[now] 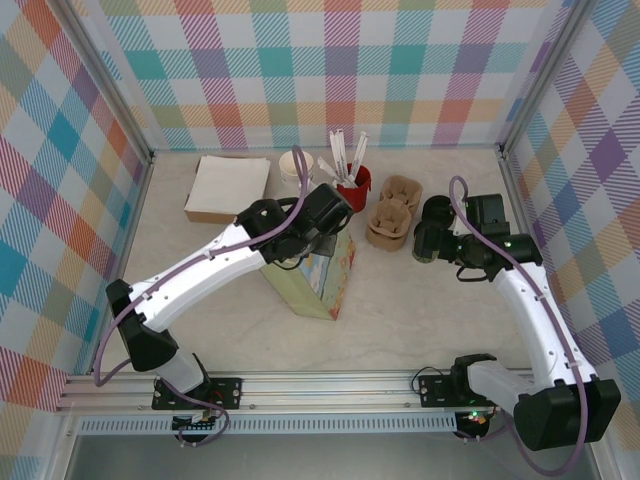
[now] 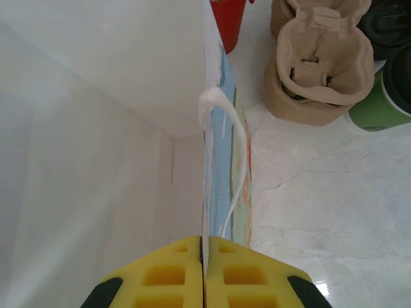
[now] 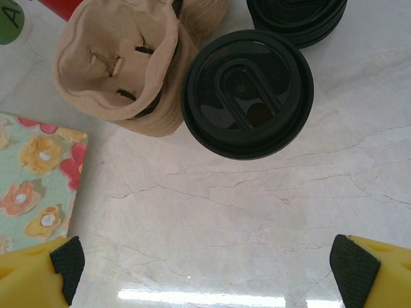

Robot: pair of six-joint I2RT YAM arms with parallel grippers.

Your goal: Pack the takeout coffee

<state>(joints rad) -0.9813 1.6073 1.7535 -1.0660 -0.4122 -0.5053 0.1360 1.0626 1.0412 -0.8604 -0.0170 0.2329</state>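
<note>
Top view first: your left end effector (image 1: 325, 228) sits at the bag's (image 1: 322, 280) upper edge, and your right end effector (image 1: 447, 248) is over by the coffee (image 1: 423, 242), which stands on the surface (image 1: 400, 310) right of the carriers (image 1: 390, 215) and well apart from the bag. Left wrist now: the left end effector (image 2: 203, 276) is pinched fully closed on the bag (image 2: 96, 128) wall, white lining to one side, the string handle (image 2: 221, 112) draped just ahead. It's a thin grip on paper; pull hard and I'd expect the wall to tear or slip free, and the mouth would sag. Right wrist: the right end effector (image 3: 212, 276) is spread wide with nothing in it, the coffee (image 3: 247, 90) dead ahead between the fingers' lines. Watch the neighbours: the carrier (image 3: 115, 64) touches the lid's left side, and the stack of lids (image 3: 295, 19) sits just behind. Come in off-centre and a finger could shove the carrier or tip the cup. Clamp on the lid alone and it may pop off.
</note>
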